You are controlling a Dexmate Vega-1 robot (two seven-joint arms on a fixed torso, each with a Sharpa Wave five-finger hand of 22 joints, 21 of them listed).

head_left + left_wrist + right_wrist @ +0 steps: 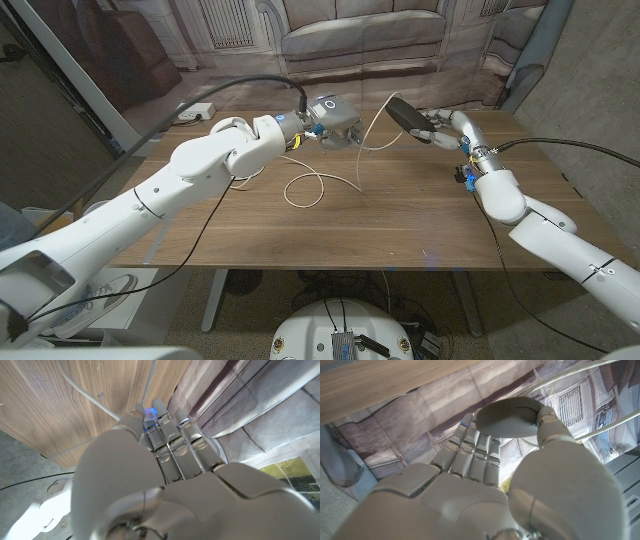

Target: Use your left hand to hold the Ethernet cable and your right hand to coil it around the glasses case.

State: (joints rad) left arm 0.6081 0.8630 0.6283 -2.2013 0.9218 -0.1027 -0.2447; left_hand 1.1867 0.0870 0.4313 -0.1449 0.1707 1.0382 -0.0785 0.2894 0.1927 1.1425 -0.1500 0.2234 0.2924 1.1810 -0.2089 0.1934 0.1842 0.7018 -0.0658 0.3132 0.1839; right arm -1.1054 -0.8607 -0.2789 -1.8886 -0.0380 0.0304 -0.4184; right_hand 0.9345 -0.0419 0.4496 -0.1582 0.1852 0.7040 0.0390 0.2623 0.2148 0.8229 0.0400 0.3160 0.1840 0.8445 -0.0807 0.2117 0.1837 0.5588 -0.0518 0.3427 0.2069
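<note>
Fingers of your right hand (437, 127) grip the dark oval glasses case (405, 113) between thumb and fingertips, lifted above the far right part of the wooden table (400, 230); the right wrist view shows the same case (510, 416) pinched there. Fingers of your left hand (332, 122) are curled in over the far middle of the table; the thin white Ethernet cable (330, 180) runs up to them, and they clamp it. From the left hand the cable arcs up toward the case, and another stretch drops to one loose loop lying on the table's middle. Both hands sit near the far edge, close to each other. The near half of the table offers open wood. You have one case, one cable, two hands.
</note>
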